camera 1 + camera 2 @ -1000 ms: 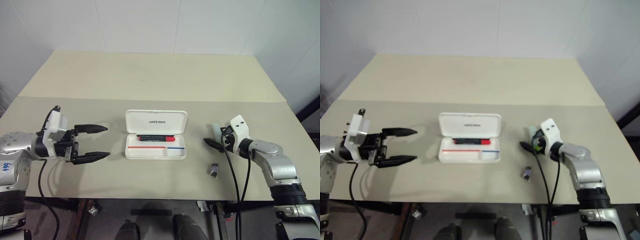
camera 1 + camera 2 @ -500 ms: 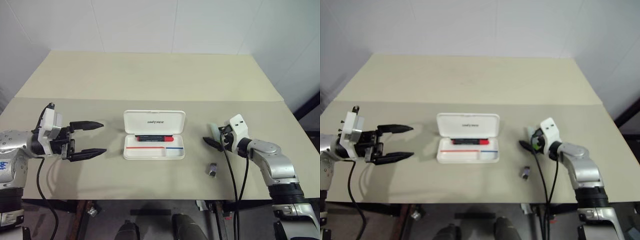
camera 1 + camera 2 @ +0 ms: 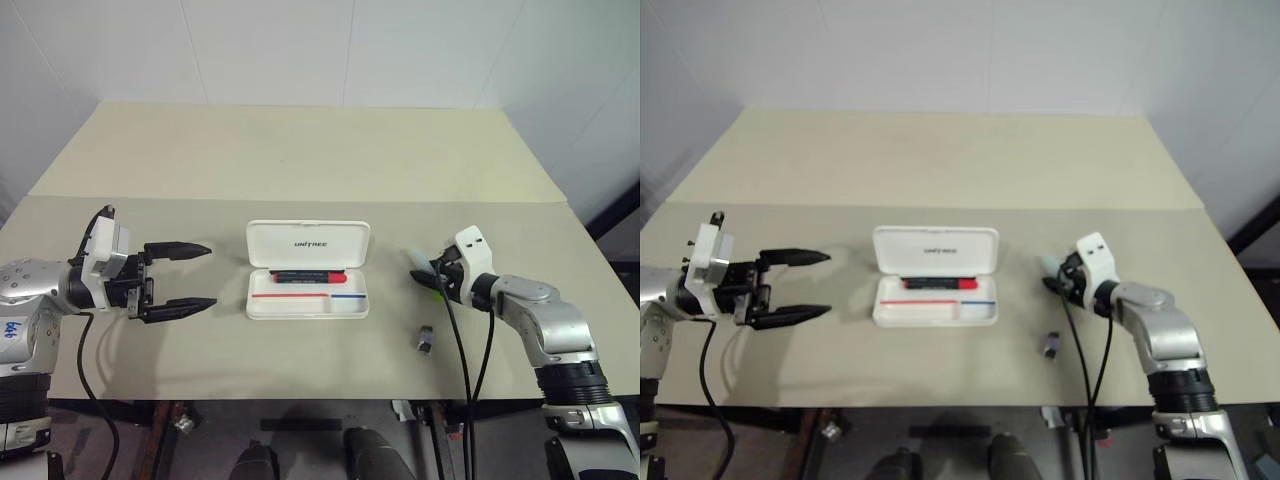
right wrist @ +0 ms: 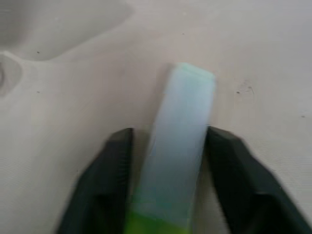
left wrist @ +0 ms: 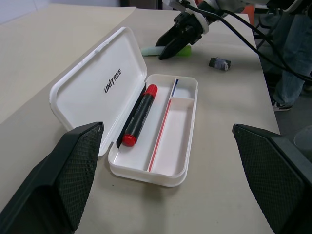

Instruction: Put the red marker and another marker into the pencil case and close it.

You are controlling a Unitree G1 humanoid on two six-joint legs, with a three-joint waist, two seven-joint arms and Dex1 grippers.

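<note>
A robot test room or lab: a plain beige table (image 3: 300,160) set against bare white panelled walls (image 3: 330,50), cables (image 3: 470,340) trailing.

A pale beige table (image 3: 300,160) spans the frame, with a seam running across it at mid-height. At the centre lies the pencil case (image 3: 308,283), open, its white lid tipped back toward the upper part of the frame and its tray flat on the surface. To its right, at centre right, the pale green highlighter (image 3: 418,260) rests on the tabletop. Below that, toward the lower right, sits a small dark grey block (image 3: 425,340), well apart from the case.
</note>
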